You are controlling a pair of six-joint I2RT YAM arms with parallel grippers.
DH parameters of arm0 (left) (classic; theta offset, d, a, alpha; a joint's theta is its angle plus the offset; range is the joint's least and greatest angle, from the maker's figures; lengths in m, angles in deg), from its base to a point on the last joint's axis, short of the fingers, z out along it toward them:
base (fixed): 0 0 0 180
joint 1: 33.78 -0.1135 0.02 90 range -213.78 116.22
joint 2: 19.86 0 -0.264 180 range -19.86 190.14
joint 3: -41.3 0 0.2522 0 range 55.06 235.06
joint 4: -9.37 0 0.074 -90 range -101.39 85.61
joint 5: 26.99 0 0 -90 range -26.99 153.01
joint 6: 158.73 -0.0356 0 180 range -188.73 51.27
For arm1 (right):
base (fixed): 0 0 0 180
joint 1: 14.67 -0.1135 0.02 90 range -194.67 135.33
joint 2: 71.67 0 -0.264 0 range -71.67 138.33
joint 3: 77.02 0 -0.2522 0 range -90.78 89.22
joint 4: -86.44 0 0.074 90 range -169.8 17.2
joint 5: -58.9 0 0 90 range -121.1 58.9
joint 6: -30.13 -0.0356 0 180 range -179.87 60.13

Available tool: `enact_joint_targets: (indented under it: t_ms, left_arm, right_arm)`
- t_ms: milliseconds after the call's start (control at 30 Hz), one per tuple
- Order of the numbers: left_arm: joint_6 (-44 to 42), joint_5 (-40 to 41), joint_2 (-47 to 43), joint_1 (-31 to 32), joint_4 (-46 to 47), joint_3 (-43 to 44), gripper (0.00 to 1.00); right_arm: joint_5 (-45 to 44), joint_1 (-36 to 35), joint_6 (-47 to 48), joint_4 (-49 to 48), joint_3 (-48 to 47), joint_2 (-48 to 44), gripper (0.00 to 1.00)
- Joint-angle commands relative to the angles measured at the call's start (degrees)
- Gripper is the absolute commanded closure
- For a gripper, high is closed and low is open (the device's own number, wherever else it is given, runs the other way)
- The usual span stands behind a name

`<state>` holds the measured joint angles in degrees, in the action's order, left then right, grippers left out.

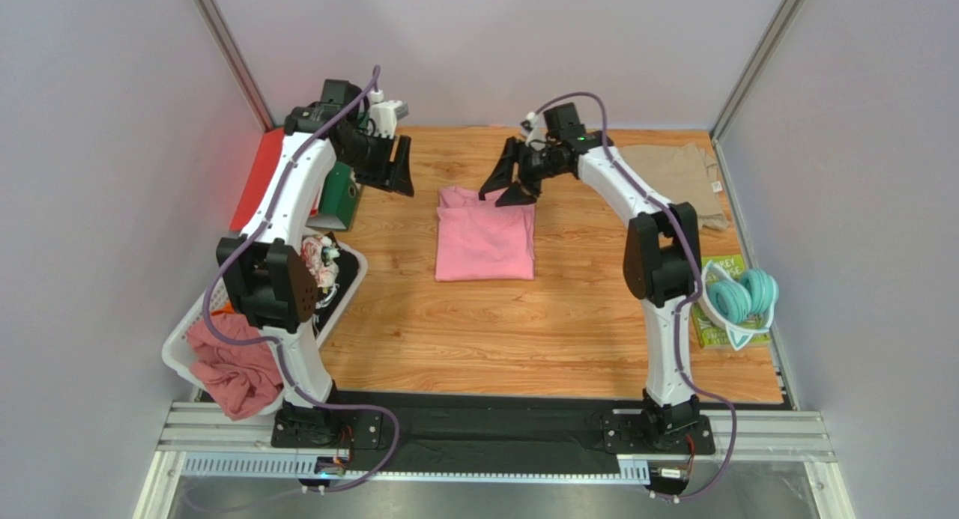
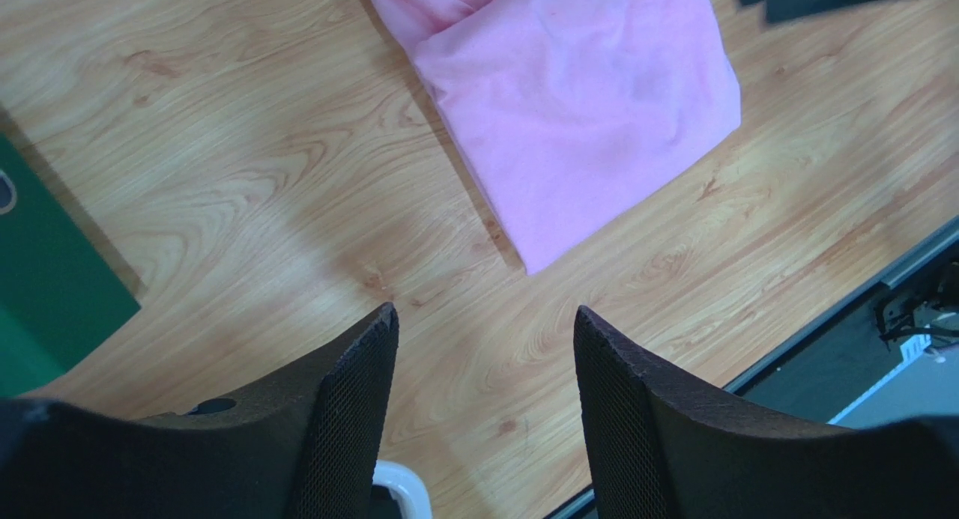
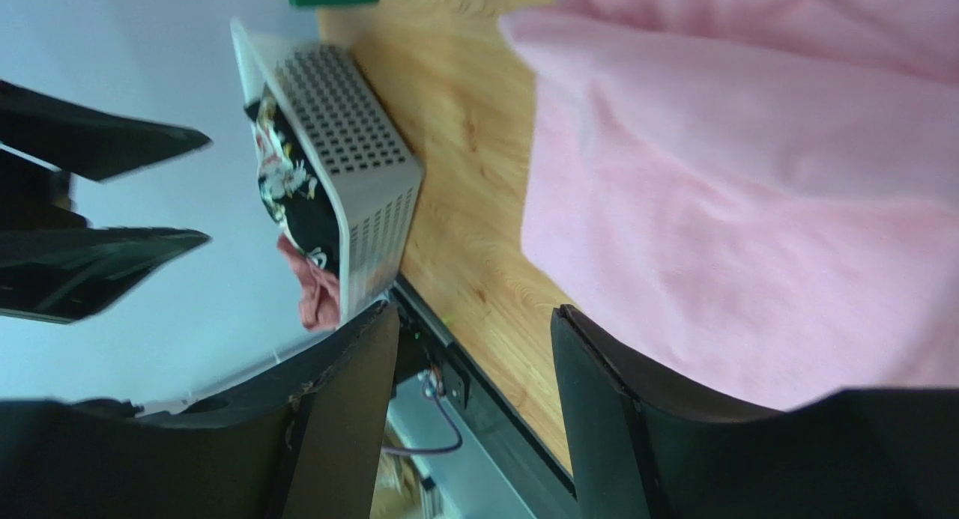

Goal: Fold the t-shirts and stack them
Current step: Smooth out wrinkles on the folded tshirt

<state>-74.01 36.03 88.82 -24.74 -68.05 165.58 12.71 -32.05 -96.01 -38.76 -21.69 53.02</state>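
Left end effector (image 2: 484, 317) and right end effector (image 3: 473, 317) hover spread and empty. The folded pink shirt (image 1: 484, 236) lies under the right one. For a neat next fold, pinch both far corners evenly.

The left arm (image 1: 287, 199) and right arm (image 1: 630, 199) have white shells on their long links and bulky black joint housings. A purple cable (image 1: 242, 249) loops along each, down to black base plates (image 1: 332, 427) at six o'clock. The left claw (image 2: 484, 317) and right claw (image 3: 473, 317) carry black wedge-shaped fingers (image 2: 349, 407) with a fine mesh texture.
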Motion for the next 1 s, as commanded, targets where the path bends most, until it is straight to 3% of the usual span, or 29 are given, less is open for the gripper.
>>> enact_joint_targets:
  t_ms: [0,200,367,500,600,967]
  left_arm:
    - [-2.5,-2.5,-2.7,-2.2,-1.6,-0.9,0.34]
    - [-3.9,-1.4,-3.2,-2.2,-2.7,-2.6,0.34]
    - [-5.0,-8.3,-3.8,-1.7,-5.2,-3.4,0.34]
    - [-6.8,-7.2,-2.9,4.1,-3.9,-6.7,0.32]
    - [-5.7,-6.7,2.0,8.0,-3.1,-6.1,0.32]
    - [0.2,-4.2,24.8,10.6,-4.4,13.0,0.33]
  right_arm:
    - [10.4,-4.4,1.6,1.3,-3.8,8.1,0.42]
    - [15.2,-4.7,-0.2,-0.3,-11.8,19.8,0.40]
    - [16.6,-2.2,-1.7,-0.8,-19.3,26.0,0.39]
    - [20.5,-1.2,-7.3,-9.8,-17.5,26.0,0.39]
    - [21.9,-1.2,-10.7,-16.2,-15.0,23.9,0.38]
    - [20.0,2.4,-9.1,-16.1,-10.2,23.2,0.37]
